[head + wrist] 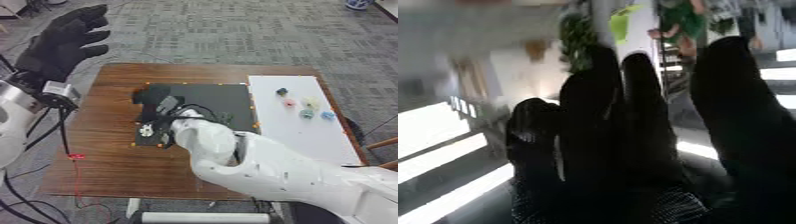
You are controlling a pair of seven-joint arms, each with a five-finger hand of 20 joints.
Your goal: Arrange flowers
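Observation:
In the head view my left hand (60,47) is raised at the upper left, off the table, open with relaxed fingers. My right hand (155,97) is over the left part of the black mat (218,92). Its glove (598,130) shows straight fingers in the right wrist view, with nothing visible held. A white flower-like piece (146,130) lies on the mat near that hand, and a green piece (225,118) is beside the right forearm. On the white board are a dark piece (282,92), a pink one (289,103), a pale yellow one (310,102), a teal one (306,114) and a blue one (328,115).
The brown table (115,170) extends left of and in front of the mat. The white board (298,142) covers its right side. My right arm crosses the front right of the table and hides part of the mat. A red tag (76,156) hangs by the left edge.

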